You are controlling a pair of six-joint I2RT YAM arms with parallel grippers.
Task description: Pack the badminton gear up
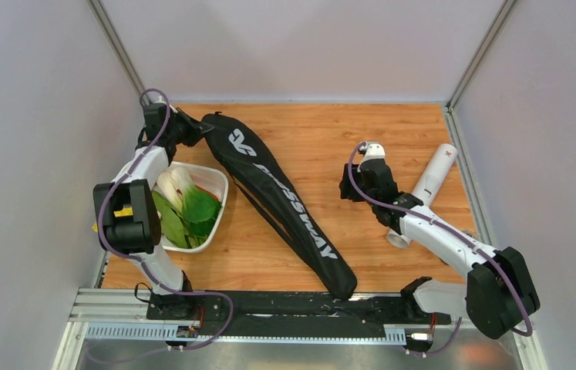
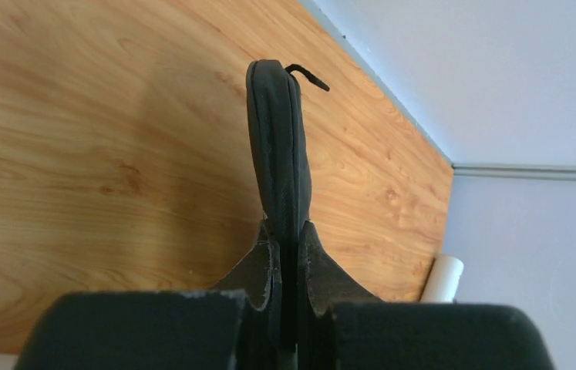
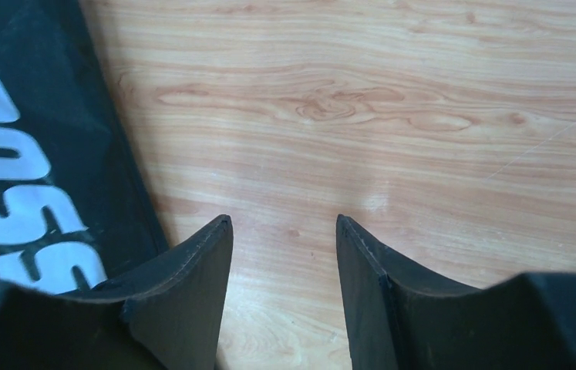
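Bag (image 1: 284, 200) edge hidden inside left pincer (image 2: 288, 231)

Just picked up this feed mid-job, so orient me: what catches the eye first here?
The long black racket bag lies diagonally across the table, its far end pinched by the left gripper. The right gripper hangs open over bare wood beside it, the white tube farther right.

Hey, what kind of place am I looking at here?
Probably a robotics lab test cell: plain grey partition walls box in a wooden table, the left arm and right arm sit along an aluminium rail, and a racket bag lies staged.
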